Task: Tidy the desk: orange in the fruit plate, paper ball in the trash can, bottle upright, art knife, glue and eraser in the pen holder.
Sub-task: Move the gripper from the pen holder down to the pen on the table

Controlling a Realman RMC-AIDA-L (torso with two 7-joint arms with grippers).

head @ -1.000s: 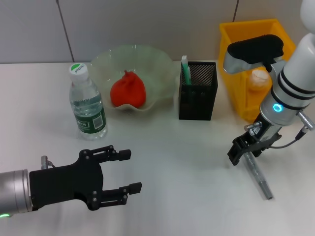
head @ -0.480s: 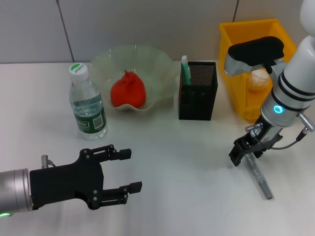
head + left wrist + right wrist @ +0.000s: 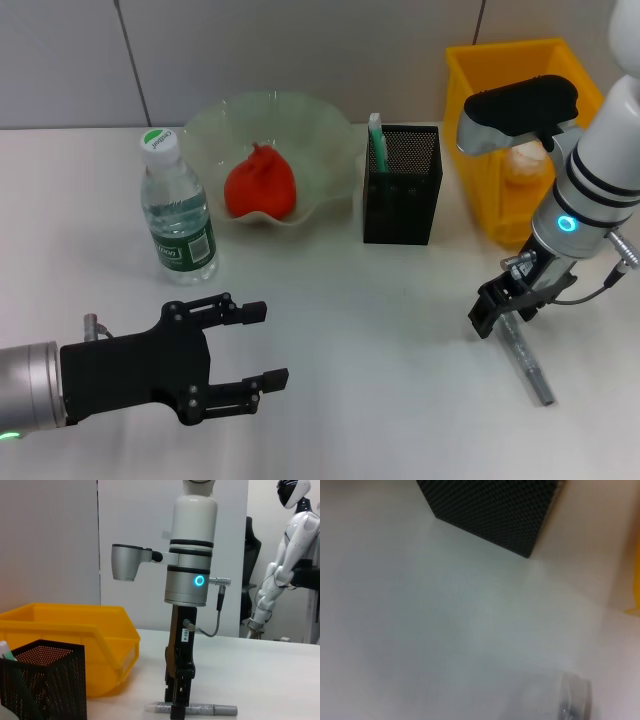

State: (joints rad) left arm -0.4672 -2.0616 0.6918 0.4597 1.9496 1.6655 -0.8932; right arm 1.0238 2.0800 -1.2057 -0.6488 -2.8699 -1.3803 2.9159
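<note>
A grey art knife (image 3: 530, 365) lies flat on the table at the right, also visible in the left wrist view (image 3: 200, 709). My right gripper (image 3: 503, 308) stands open at its far end, one finger on each side. My left gripper (image 3: 250, 347) hovers open and holding nothing at the front left. The bottle (image 3: 178, 212) stands upright. An orange (image 3: 261, 184) rests in the glass fruit plate (image 3: 330, 130). The black mesh pen holder (image 3: 403, 186) holds a green-and-white stick (image 3: 376, 138). A paper ball (image 3: 526, 160) lies in the yellow trash can (image 3: 480, 80). The eraser is not visible.
The trash can (image 3: 70, 630) stands just behind my right arm, and the pen holder (image 3: 42, 680) is to its left. Open table lies between my two grippers. The right wrist view shows the pen holder's corner (image 3: 490, 510) and bare table.
My right gripper has drifted slightly to the right above the knife's end. The knife and my left arm have not moved.
</note>
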